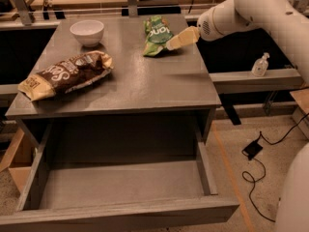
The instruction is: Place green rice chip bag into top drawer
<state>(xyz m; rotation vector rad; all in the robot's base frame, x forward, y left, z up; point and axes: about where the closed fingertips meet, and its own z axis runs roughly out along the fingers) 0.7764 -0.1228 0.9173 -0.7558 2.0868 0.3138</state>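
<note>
Green bag (157,33) lies crinkled on the table (145,83), at the back and right of the middle, with its white lettering facing up. At the far left of the tabletop a brown chip bag (67,74) lies lengthwise, its yellow end towards the left edge. Just behind it, near the back, a white bowl (87,32) stands upright, well apart from the green bag. Below the tabletop the drawer (120,219) is pulled out towards the camera, its flat grey bottom in view. The cream gripper (170,44) points down and left at the green bag's right edge. Whether it touches the bag or has hold of it, and whether it is open or closed, I cannot tell. The white arm (251,13) reaches in from the upper right. A small bottle (259,65) stands on a ledge to the right.
</note>
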